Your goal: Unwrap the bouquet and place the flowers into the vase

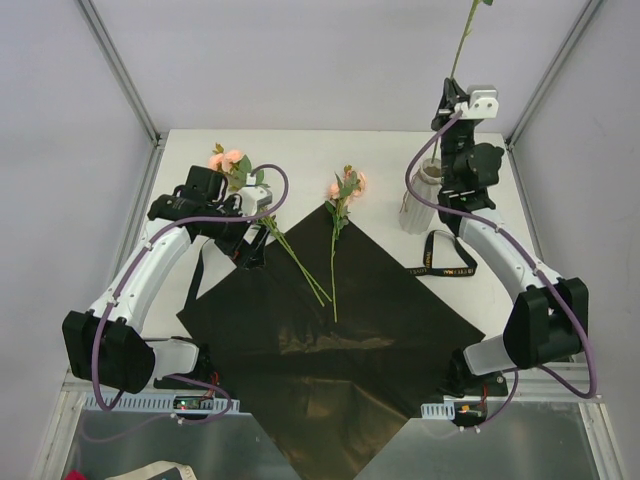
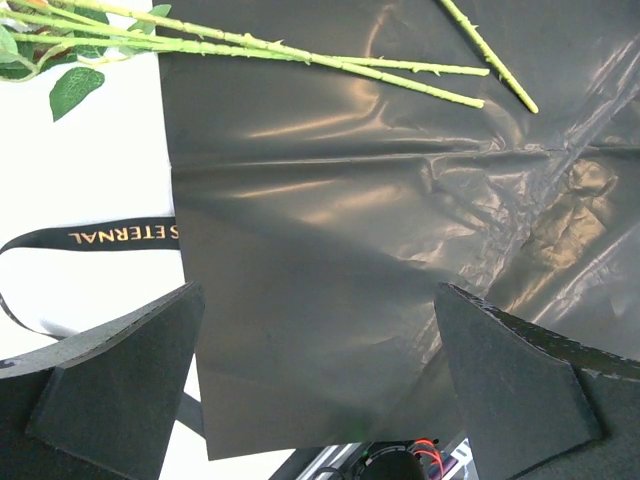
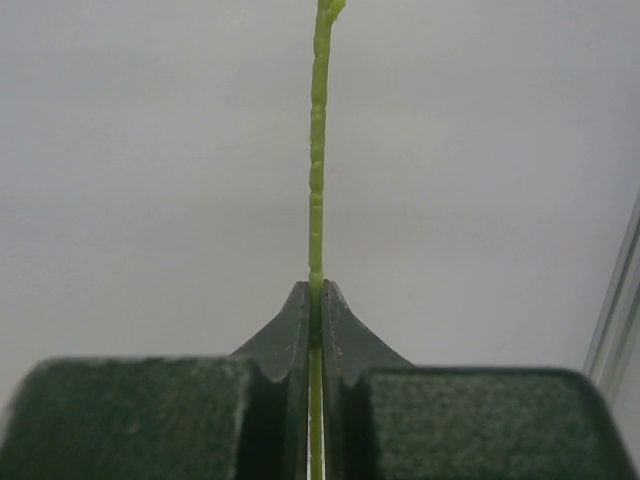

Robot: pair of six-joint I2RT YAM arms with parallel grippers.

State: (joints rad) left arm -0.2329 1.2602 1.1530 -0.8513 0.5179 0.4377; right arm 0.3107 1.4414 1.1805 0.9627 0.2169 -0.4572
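Near the ribbed white vase [image 1: 412,215], right claw [image 3: 316,300] pinches a knobbly green stem [image 3: 318,150]; left claw [image 2: 318,300] spread.

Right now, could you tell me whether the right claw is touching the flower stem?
Touching. The right wrist view shows the right claw shut on the flower stem, no gap either side.

The top external camera is looking down from behind the arms onto the white table [image 1: 380,150] and glossy black wrapping sheet [image 1: 330,340]. The left wrist camera is facing down, close over that same sheet. The right wrist camera is facing a plain grey wall [image 3: 150,150], very near a thin green flower stem [image 3: 317,150].
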